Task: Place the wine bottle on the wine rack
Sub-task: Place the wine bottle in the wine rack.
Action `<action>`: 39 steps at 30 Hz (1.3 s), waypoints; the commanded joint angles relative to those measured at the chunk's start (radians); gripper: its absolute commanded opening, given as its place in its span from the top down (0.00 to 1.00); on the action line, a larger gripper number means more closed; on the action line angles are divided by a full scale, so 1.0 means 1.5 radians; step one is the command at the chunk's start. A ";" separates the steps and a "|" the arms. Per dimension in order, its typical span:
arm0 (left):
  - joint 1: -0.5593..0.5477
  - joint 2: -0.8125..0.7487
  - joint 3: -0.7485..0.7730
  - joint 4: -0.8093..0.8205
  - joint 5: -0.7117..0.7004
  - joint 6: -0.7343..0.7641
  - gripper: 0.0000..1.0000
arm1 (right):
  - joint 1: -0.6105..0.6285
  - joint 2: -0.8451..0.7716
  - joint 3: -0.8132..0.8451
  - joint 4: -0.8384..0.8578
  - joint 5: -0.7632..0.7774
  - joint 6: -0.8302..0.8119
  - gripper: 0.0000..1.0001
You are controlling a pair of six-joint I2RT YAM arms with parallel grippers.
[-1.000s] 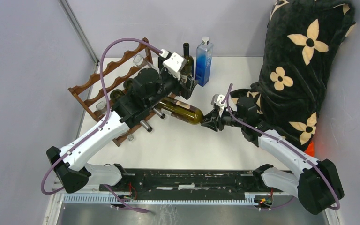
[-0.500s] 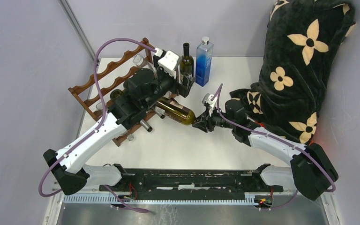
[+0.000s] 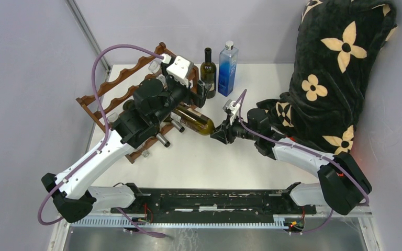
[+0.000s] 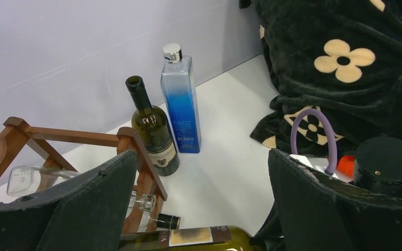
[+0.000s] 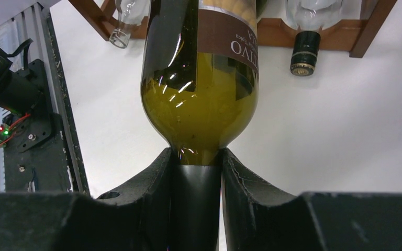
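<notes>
Scene: we look down on a white table with two robot arms, a black flowered blanket heaped at the right.
Wine bottle: olive-green glass with a brown label. It lies on its side, base toward the rack and neck toward the right arm.
Right gripper: its fingers are clamped on the bottle's neck, just below the shoulder.
Left gripper: its fingers are spread wide and grip nothing. It hovers above the bottle's body.
Wine rack: reddish-brown wood, at the table's left rear. Other bottles already lie in it (we see their necks poking out).
Bystanders: a dark bottle and a blue bottle stand upright behind.
Done, as we judge it: the bottle is gripped and brought up to the rack's front.
Left to do: slide it into a cradle and let go. The left arm hides whether its base touches a rail.
</notes>
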 commanded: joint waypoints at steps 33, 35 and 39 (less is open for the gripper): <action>0.002 -0.028 0.026 -0.057 -0.115 0.084 0.00 | 0.101 0.330 0.436 0.119 0.161 0.253 1.00; 0.003 -0.025 0.029 -0.056 -0.119 0.092 0.00 | 0.103 0.338 0.445 0.120 0.168 0.258 1.00; 0.003 -0.014 0.043 -0.066 -0.123 0.102 0.00 | 0.106 0.355 0.456 0.122 0.177 0.262 1.00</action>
